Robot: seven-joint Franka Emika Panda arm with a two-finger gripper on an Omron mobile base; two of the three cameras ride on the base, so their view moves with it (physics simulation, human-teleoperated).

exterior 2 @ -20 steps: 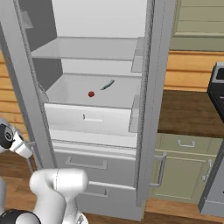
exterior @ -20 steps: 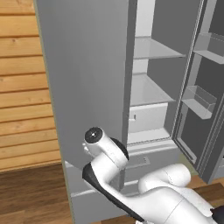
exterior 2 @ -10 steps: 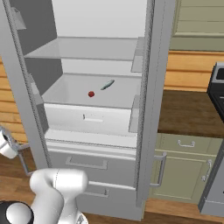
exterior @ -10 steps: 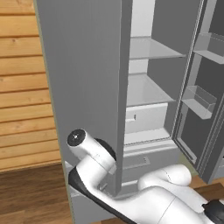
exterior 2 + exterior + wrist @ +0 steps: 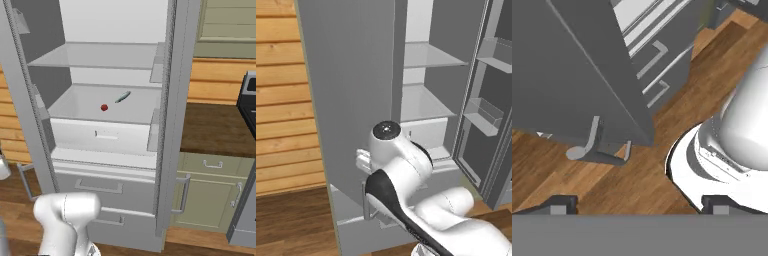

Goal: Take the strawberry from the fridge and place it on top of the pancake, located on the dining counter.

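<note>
The strawberry (image 5: 104,107) is a tiny dark red fruit lying on the glass shelf above the white drawer of the open fridge (image 5: 165,125), next to a slim pale greenish object (image 5: 122,96). My gripper (image 5: 639,206) is open and holds nothing. It hangs low outside the fridge's left door (image 5: 351,100), just off the door's long handle (image 5: 592,145). Its fingertips (image 5: 559,202) stand wide apart above the wooden floor. In the left base view my arm (image 5: 401,165) crosses in front of that door. The pancake and the dining counter are out of view.
Two grey lower fridge drawers (image 5: 100,187) with bar handles sit under the white one. The right fridge door (image 5: 491,110) stands open with shelf bins. A green cabinet (image 5: 210,200) with a dark brown top stands right of the fridge. A stove edge (image 5: 250,100) is beyond it.
The arm's upper joint swung left along the door, then back right and higher. The jaws now stand wide apart. The fridge's left door has swung further open. The fridge, its right door and the strawberry have not moved.
</note>
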